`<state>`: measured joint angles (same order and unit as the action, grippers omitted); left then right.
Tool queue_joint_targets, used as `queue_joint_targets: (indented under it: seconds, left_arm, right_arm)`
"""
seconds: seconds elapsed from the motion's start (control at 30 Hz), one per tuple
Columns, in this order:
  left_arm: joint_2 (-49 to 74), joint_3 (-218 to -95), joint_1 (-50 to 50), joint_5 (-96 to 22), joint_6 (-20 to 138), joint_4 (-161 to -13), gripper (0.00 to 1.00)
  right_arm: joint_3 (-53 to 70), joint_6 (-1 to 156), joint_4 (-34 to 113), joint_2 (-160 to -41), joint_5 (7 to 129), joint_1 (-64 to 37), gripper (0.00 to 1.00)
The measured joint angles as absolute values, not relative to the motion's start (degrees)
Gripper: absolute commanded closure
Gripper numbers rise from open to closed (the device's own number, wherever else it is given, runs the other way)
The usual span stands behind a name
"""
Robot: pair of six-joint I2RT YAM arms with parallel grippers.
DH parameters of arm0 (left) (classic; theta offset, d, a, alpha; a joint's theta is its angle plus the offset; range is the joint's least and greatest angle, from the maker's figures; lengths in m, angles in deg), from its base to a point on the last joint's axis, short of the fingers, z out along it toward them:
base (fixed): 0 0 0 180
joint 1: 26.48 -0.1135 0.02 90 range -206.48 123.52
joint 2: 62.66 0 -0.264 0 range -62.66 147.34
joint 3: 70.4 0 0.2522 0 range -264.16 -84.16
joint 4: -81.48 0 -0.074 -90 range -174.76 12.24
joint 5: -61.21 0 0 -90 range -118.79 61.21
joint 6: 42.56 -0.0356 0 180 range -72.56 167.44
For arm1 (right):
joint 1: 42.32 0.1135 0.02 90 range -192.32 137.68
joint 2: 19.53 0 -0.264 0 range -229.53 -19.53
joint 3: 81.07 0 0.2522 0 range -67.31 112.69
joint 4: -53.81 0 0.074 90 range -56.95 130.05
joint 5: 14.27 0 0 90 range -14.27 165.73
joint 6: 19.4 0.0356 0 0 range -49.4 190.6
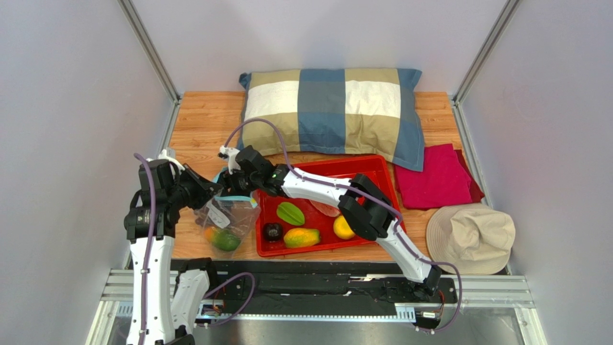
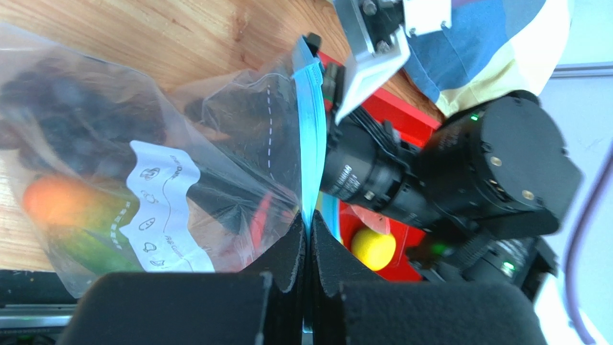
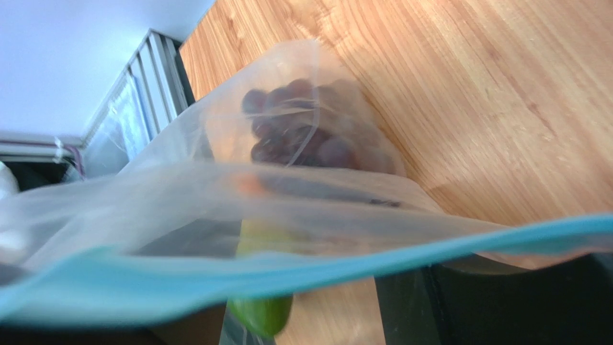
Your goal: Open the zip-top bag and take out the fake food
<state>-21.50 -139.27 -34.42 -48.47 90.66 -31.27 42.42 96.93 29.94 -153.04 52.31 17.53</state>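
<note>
Top external view: clear zip-top bag (image 1: 229, 219) at left of wooden table (image 1: 201, 115), beside red plastic tray (image 1: 374, 167). Purple grapes (image 3: 302, 122) and orange-green fruit (image 1: 224, 239) inside, not yet out; other fake food (image 1: 301, 238) lies in tray. Left end effector (image 2: 308, 241) pinches blue-green zip strip (image 2: 309, 129); right end effector (image 1: 232, 181) at bag mouth, part open.

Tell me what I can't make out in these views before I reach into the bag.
- Right pincer: small and dark against the zip-top bag in the top view; in its own wrist view the blurred zip strip hides its tips. It is part open.
- Fake food in the bag: crinkled plastic blurs it in every view; count unclear.
- Pink slice in the red tray: top view, mostly under the right arm.
</note>
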Motion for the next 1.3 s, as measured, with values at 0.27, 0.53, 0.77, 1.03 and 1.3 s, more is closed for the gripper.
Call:
queue_joint_targets:
  seconds: [0.27,0.53,0.77,1.03,1.3]
  left_arm:
    - [-21.8,-136.3,-34.4,-49.5,92.9,-32.3,1.0]
    - [-21.8,-134.3,-34.4,-49.4,93.5,-33.2,1.0]
    - [-22.7,-134.0,-34.1,-49.2,93.6,-33.1,1.0]
    - [-25.4,-134.2,-34.0,-45.5,93.2,-31.4,1.0]
    - [-30.6,-134.2,-33.9,-35.9,92.9,-27.6,1.0]
  right_arm:
    - [42.2,104.6,37.3,-158.2,51.6,17.8,0.17]
    - [42.9,109.0,43.9,-162.1,48.6,19.1,0.41]
    - [44.6,112.7,47.5,-165.3,46.8,19.1,0.83]
    - [44.6,108.4,40.3,-161.8,46.7,18.4,0.93]
    - [43.1,108.6,32.1,-153.1,42.5,16.4,0.99]
